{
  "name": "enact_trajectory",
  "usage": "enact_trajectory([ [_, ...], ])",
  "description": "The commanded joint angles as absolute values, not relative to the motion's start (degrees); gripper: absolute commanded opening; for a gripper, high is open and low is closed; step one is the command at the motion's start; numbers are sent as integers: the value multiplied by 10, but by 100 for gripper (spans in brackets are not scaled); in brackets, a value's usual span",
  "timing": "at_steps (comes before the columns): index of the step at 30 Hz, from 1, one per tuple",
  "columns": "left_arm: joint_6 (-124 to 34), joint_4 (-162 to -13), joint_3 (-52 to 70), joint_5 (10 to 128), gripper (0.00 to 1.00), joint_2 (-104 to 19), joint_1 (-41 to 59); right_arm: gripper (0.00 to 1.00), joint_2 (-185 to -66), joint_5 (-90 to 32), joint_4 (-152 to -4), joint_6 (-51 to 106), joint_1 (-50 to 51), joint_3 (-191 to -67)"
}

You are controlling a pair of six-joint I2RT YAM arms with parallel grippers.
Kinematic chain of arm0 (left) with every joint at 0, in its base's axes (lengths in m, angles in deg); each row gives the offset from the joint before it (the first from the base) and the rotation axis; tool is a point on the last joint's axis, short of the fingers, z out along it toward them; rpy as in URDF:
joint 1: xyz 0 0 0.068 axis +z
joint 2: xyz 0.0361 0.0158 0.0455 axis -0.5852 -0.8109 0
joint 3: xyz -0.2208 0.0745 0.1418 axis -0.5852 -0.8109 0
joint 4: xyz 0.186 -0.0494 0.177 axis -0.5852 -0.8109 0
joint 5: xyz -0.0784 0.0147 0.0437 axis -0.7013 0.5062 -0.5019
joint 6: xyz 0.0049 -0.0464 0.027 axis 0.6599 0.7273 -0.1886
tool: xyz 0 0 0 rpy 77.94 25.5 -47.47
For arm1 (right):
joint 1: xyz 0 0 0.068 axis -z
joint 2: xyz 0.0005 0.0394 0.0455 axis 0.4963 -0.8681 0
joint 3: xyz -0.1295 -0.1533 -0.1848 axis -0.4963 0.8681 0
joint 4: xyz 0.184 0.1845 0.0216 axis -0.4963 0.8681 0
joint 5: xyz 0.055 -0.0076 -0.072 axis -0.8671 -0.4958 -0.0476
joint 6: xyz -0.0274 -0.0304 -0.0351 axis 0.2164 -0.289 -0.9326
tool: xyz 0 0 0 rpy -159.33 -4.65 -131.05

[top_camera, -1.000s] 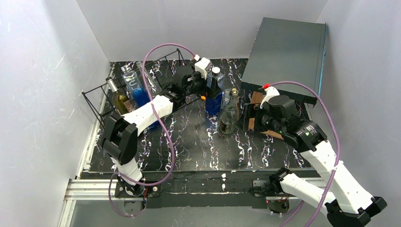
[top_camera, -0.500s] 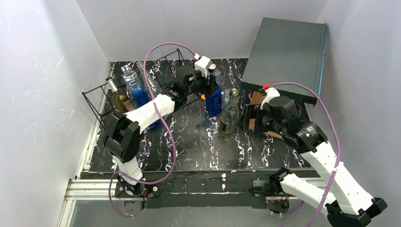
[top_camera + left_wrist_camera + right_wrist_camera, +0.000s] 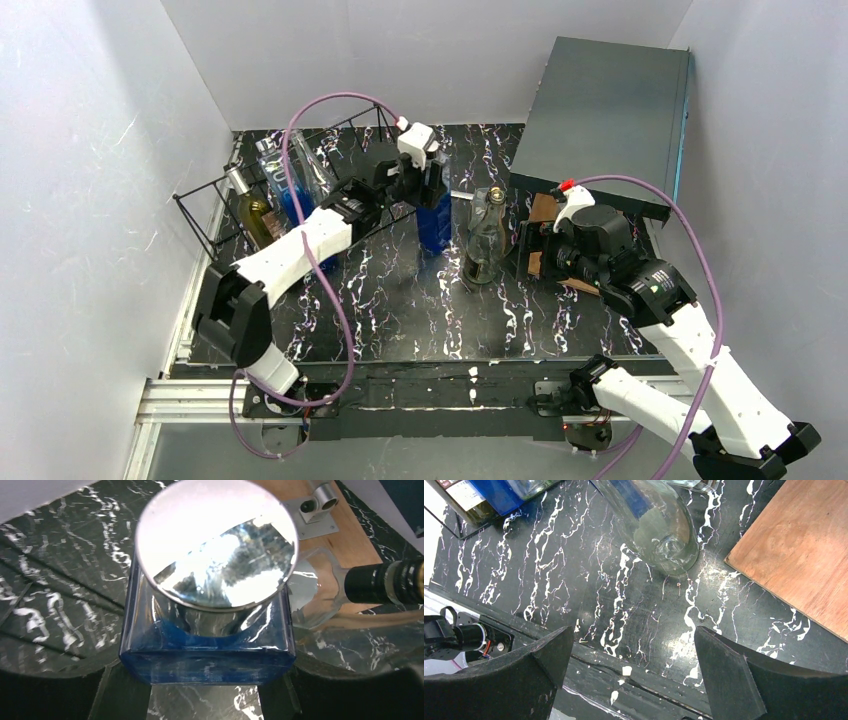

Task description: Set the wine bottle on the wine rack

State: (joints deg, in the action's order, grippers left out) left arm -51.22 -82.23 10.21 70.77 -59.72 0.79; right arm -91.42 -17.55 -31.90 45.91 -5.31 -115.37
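Observation:
My left gripper [image 3: 428,186] is shut on a blue square glass bottle [image 3: 435,218] with a silver cap, held upright just right of the wine rack. In the left wrist view both fingers [image 3: 117,695] press the blue body [image 3: 205,657] below the cap [image 3: 217,540]. The black wire wine rack [image 3: 205,205] stands at the far left and holds an olive bottle [image 3: 252,215], a blue bottle [image 3: 290,195] and a clear bottle [image 3: 315,170]. My right gripper [image 3: 522,252] is open and empty; in the right wrist view [image 3: 634,650] it hovers over the table's front edge.
A clear round bottle [image 3: 485,242] with a gold cap stands mid-table between the grippers; it also shows in the right wrist view [image 3: 659,530]. A wooden board [image 3: 545,215] lies by the right gripper. A dark grey box [image 3: 610,105] fills the back right. White walls enclose the table.
My left gripper has carried the blue square bottle leftward, away from the clear bottle and nearer the rack. The right arm has barely moved.

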Motion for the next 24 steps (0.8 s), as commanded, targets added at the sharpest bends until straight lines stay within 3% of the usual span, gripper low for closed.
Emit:
enact_trajectory([
  [1, -558, -809, 128, 795, 0, -463, 6, 100, -914, -173, -327, 459, -57, -1163],
  [14, -636, -1095, 204, 1059, 0, -304, 32, 100, -933, -170, -316, 458, -57, -1178],
  [24, -616, -1229, 237, 1060, 0, -249, 197, 100, -945, -177, -313, 459, -57, -1182],
])
